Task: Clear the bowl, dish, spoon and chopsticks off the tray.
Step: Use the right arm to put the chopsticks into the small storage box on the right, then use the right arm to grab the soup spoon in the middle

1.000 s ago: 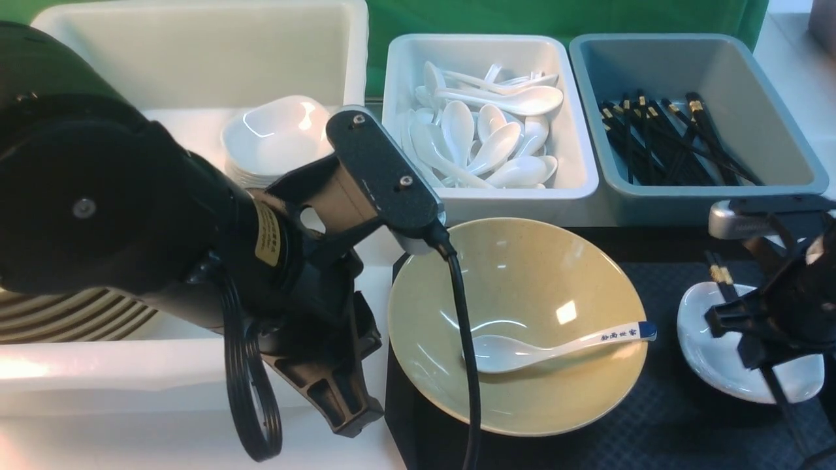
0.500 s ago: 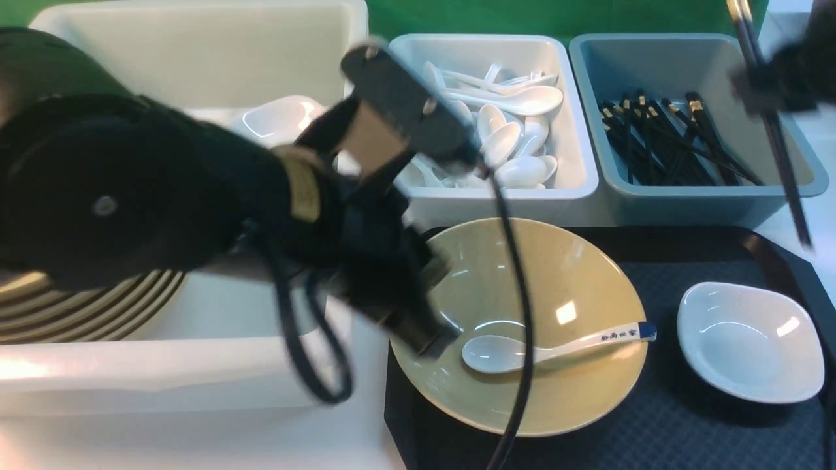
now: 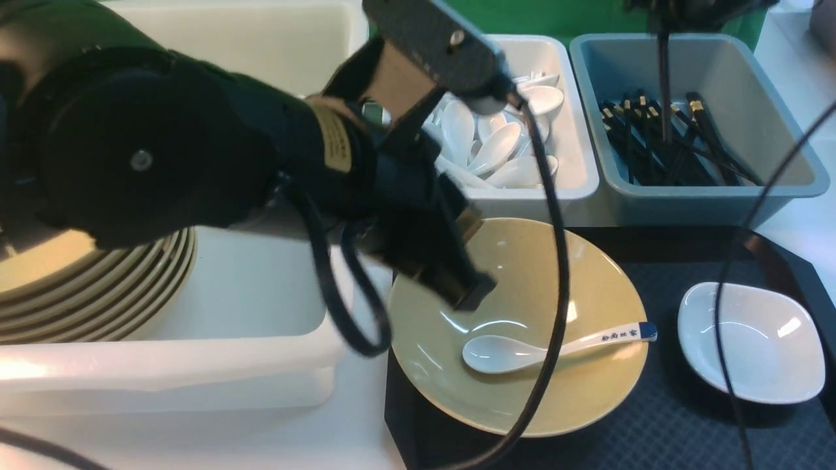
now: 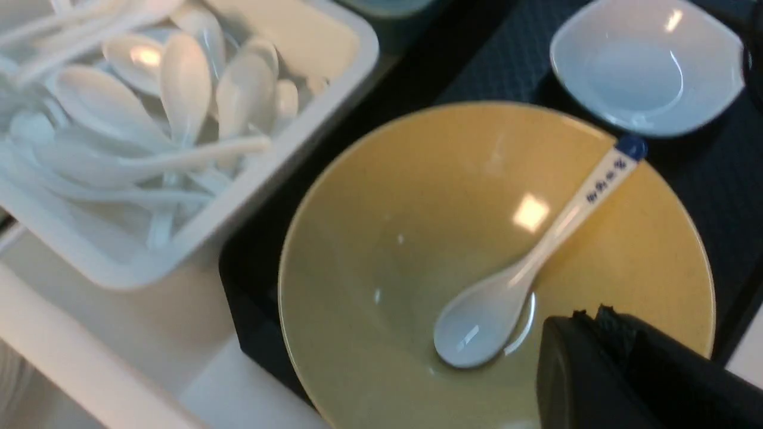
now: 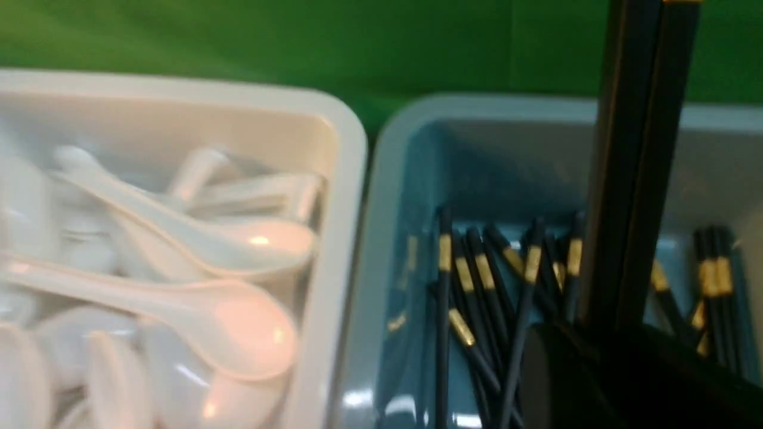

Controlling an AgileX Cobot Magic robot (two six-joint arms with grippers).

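We see glossy olive bowl (image 3: 588, 274), ceramic spoon (image 3: 503, 354) inside, diamond-textured tray (image 3: 653, 418) beneath; closed left gripper (image 3: 467, 294) screens bowl rim; right gripper (image 3: 664, 8) clamps upright chopsticks (image 3: 664, 85), upper right.

One tray (image 3: 653, 424), two white tubs (image 3: 562, 203), one bin (image 3: 686, 209)

Green backdrop (image 3: 575, 16) behind a white tabletop (image 3: 196, 444).

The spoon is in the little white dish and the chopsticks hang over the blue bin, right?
No: the spoon lies in the yellow bowl, not the dish, as the front view shows. The chopsticks do hang over the blue bin.
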